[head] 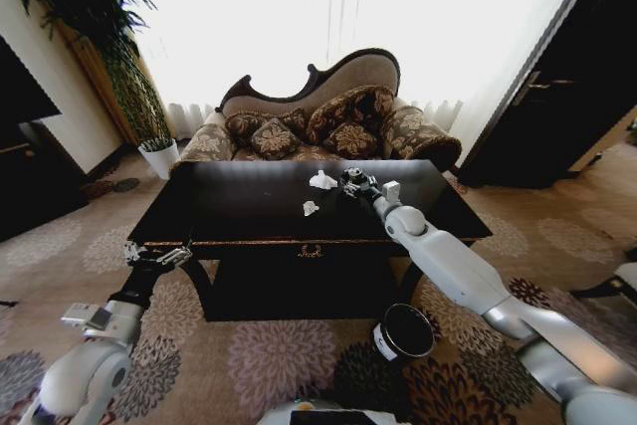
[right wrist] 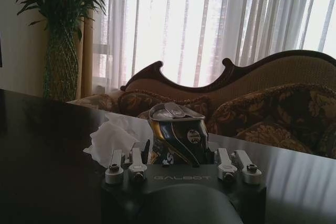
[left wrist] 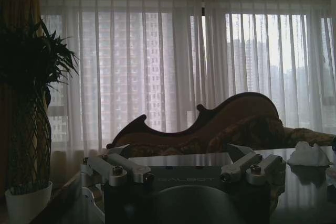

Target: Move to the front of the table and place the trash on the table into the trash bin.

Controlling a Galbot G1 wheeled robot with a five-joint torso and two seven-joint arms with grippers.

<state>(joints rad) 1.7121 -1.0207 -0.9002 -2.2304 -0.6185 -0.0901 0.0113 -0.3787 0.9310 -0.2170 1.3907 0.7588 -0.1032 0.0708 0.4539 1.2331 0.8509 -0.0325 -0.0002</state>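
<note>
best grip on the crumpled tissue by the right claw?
Pinch the crumpled tissue across its raised middle, coming from above: it's a soft, low heap lying flat on the table, with no edge to slide under. The right claw is already beside it.

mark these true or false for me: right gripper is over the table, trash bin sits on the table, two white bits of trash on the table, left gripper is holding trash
1. The right gripper is over the table. True.
2. The trash bin sits on the table. False: it stands on the carpet in front of the table, below the right arm.
3. Two white pieces of trash lie on the table. True: the crumpled tissue beside the right gripper and a smaller scrap nearer the front.
4. The left gripper holds trash. False: it is at the table's front left corner, jaws open and empty.
</note>
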